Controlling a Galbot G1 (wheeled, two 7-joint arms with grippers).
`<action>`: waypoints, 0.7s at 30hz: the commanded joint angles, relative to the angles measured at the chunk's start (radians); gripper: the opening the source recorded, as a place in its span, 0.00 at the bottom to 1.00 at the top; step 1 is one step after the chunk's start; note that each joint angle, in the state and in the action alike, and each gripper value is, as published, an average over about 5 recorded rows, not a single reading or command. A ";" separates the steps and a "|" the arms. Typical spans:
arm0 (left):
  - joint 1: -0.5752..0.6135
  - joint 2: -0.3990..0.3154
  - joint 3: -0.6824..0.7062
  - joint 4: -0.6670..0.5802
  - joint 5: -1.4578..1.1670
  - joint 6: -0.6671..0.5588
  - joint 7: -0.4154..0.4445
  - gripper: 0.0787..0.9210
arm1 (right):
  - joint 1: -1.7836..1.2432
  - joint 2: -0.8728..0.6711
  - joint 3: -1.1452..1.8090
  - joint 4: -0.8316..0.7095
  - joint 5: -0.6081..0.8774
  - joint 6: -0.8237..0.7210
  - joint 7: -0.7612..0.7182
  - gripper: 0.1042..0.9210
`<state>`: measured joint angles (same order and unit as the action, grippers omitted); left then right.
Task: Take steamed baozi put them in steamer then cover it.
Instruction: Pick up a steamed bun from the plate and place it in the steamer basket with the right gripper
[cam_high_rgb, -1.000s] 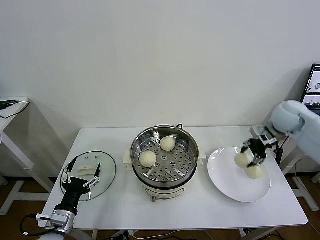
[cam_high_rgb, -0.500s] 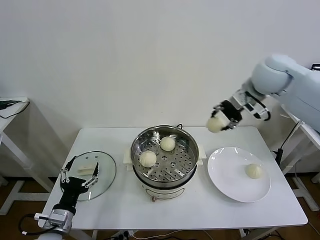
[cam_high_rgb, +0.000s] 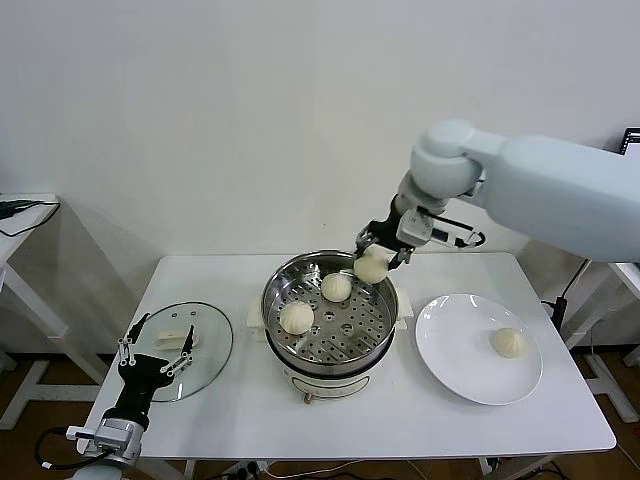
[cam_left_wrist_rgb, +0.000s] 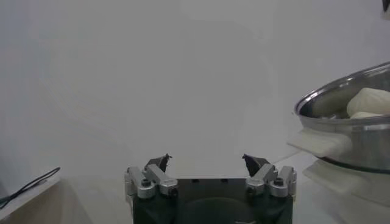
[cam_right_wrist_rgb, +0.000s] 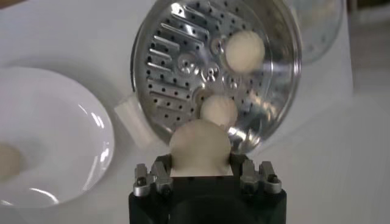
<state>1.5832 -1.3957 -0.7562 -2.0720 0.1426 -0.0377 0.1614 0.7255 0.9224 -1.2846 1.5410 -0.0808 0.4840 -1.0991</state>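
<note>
Glass lid (cam_high_rgb: 178, 351) lies nearest us at the table's left, and just in front of it our left gripper (cam_high_rgb: 155, 350) waits well above the table, jaws spread wide with nothing between them. Farther back our right arm reaches across, its right gripper (cam_high_rgb: 377, 251) clamped on one baozi (cam_high_rgb: 372, 267) above the steamer's (cam_high_rgb: 283, 277) far rim. Our right wrist view shows two buns (cam_right_wrist_rgb: 245, 51) on the perforated tray; our head view alone shows the whole of the last bun (cam_high_rgb: 508, 342) on the plate (cam_high_rgb: 450, 368).
</note>
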 joint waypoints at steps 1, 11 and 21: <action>-0.001 0.001 -0.003 0.005 0.000 -0.002 0.001 0.88 | -0.005 0.078 -0.064 0.010 -0.052 0.161 0.065 0.67; -0.001 0.000 -0.012 0.013 -0.005 -0.006 0.004 0.88 | -0.056 0.130 -0.066 0.017 -0.051 0.214 0.083 0.67; -0.011 0.001 -0.016 0.029 -0.012 -0.006 0.007 0.88 | -0.058 0.166 -0.101 0.024 -0.023 0.207 0.074 0.67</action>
<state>1.5733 -1.3950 -0.7710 -2.0460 0.1320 -0.0442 0.1685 0.6746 1.0590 -1.3661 1.5613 -0.1092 0.6596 -1.0347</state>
